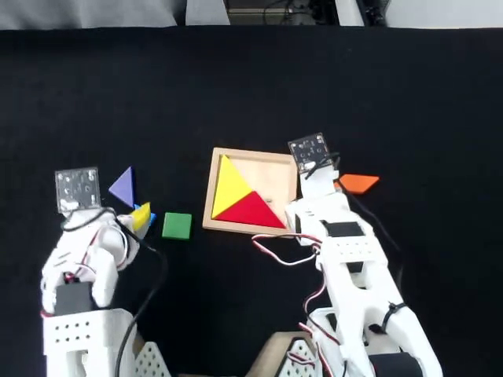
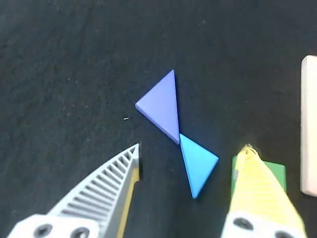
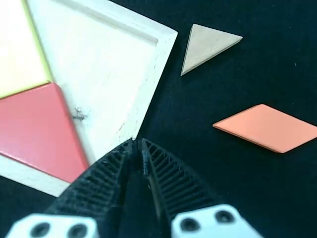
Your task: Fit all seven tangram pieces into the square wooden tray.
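The square wooden tray (image 1: 267, 174) lies mid-table with a yellow triangle (image 1: 229, 187) and a red triangle (image 1: 253, 210) in it. My left gripper (image 2: 192, 148) is open above a small blue triangle (image 2: 198, 163), whose tip touches a purple triangle (image 2: 161, 105). The green square (image 2: 276, 171) is partly hidden behind the yellow finger (image 2: 255, 183). My right gripper (image 3: 138, 145) is shut and empty, over the tray's rim (image 3: 148, 94) beside the red triangle (image 3: 39, 131). A pale wooden triangle (image 3: 205, 43) and an orange parallelogram (image 3: 270, 128) lie outside the tray.
The table is covered in black cloth. The tray's edge (image 2: 309, 124) shows beyond the green square (image 1: 177, 225). The orange parallelogram (image 1: 359, 183) lies right of the right arm (image 1: 338, 236). Open cloth stretches behind the tray.
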`<act>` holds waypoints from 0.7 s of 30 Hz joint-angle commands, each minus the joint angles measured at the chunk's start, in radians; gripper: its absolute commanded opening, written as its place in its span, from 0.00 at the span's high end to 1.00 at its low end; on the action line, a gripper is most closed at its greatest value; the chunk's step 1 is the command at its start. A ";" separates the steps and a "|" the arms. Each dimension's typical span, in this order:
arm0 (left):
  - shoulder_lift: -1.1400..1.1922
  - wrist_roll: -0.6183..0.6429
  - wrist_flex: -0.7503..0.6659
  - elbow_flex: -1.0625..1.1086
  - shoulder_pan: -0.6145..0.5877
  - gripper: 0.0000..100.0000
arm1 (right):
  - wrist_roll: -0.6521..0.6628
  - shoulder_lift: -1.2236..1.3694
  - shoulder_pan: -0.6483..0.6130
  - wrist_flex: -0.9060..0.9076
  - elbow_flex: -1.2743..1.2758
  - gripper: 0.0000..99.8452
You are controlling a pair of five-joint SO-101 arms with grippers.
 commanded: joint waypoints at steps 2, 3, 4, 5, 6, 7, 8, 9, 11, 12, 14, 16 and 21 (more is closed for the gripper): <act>-0.130 0.000 -0.063 0.079 -0.004 0.70 | 0.000 -0.028 -0.014 0.103 -0.093 0.99; -0.160 0.000 -0.054 0.096 -0.004 0.70 | 0.000 -0.027 -0.021 0.158 -0.131 0.99; -0.192 -0.002 -0.041 0.107 -0.004 0.70 | -0.005 -0.027 -0.028 0.206 -0.166 0.99; -0.226 -0.002 -0.026 0.116 -0.004 0.70 | -0.006 -0.027 -0.032 0.247 -0.200 0.99; -0.258 -0.002 0.000 0.116 -0.005 0.70 | -0.006 -0.027 -0.038 0.282 -0.232 0.99; -0.290 -0.002 0.037 0.114 -0.005 0.70 | -0.006 -0.027 -0.044 0.315 -0.265 0.99; -0.319 -0.003 0.072 0.113 -0.005 0.70 | -0.006 -0.027 -0.044 0.341 -0.292 0.99; -0.334 -0.006 0.097 0.113 -0.005 0.70 | -0.006 -0.027 -0.044 0.367 -0.318 0.99; -0.330 -0.009 0.101 0.111 -0.005 0.70 | -0.006 -0.027 -0.046 0.414 -0.374 0.99; -0.325 -0.009 0.101 0.111 -0.005 0.70 | -0.006 -0.025 -0.046 0.439 -0.403 0.99; -0.322 -0.009 0.101 0.111 -0.005 0.70 | -0.006 -0.025 -0.046 0.485 -0.456 0.99; -0.322 -0.009 0.101 0.111 -0.005 0.70 | -0.005 -0.012 -0.046 0.522 -0.509 0.99; -0.322 -0.009 0.103 0.111 -0.005 0.70 | 0.000 0.166 -0.101 0.612 -0.682 0.99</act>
